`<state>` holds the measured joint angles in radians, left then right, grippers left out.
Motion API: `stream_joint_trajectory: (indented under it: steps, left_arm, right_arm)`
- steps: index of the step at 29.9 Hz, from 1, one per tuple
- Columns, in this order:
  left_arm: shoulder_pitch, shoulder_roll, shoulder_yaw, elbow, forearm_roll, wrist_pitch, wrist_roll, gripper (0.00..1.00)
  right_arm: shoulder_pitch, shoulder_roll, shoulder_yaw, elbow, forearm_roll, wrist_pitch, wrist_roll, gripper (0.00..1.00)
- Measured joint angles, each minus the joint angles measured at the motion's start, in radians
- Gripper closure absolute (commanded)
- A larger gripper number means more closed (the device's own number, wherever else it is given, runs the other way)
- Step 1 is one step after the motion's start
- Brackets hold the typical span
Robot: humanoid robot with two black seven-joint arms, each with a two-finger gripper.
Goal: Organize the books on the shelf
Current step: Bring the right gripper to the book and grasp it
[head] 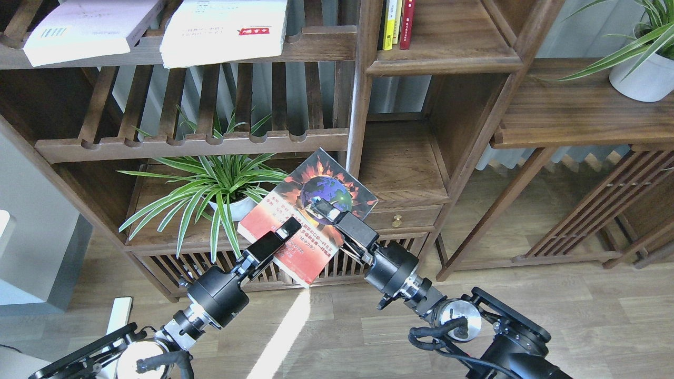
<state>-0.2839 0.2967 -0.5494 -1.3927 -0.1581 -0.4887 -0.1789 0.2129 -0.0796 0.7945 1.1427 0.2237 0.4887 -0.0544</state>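
The red book [310,221] is up in the air, tilted, in front of the bookcase, between the two pincers. The left pincer [287,229] pinches its lower left edge. The right pincer [329,209] pinches its cover near the round picture. The solid brown shelf [403,168] sits at two o'clock from the book. The big white book [224,31] and the pale book [87,31] lie on the slatted rack [321,45] at eleven o'clock. A green plant [210,184] stands at nine o'clock.
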Motion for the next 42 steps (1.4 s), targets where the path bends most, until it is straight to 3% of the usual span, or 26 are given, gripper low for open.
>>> stream_joint_trajectory:
  steps: [11,15,20,26,31,36,42]
  left_arm:
    - [-0.001,-0.002,0.0,0.004,0.0,0.0,0.0,0.95]
    - [0.0,-0.002,0.0,0.007,0.0,0.0,0.0,0.94]
    - [0.0,-0.005,0.0,0.01,0.0,0.0,0.0,0.93]
    - [-0.002,-0.008,0.002,0.012,0.0,0.0,0.0,0.88]
    - [-0.001,-0.008,0.003,0.012,-0.002,0.0,0.0,0.72]
    - [0.0,-0.011,0.0,0.006,-0.004,0.0,-0.007,0.43]
    - [0.0,-0.012,-0.014,0.004,-0.004,0.001,-0.01,0.19]
  right_arm:
    - [-0.002,0.023,-0.007,0.004,0.002,0.0,0.0,0.47]
    - [-0.002,0.026,-0.007,0.007,0.007,0.0,-0.001,0.65]
    - [-0.001,0.026,-0.011,0.01,0.032,0.0,-0.002,0.72]
    - [0.0,0.019,-0.012,0.01,0.04,0.0,-0.003,0.88]
    - [-0.002,0.018,-0.015,0.01,0.043,0.0,-0.001,0.93]
    - [-0.002,0.017,-0.015,0.011,0.045,0.0,0.001,0.94]
    - [-0.001,0.012,-0.013,0.011,0.045,0.0,0.002,0.94]
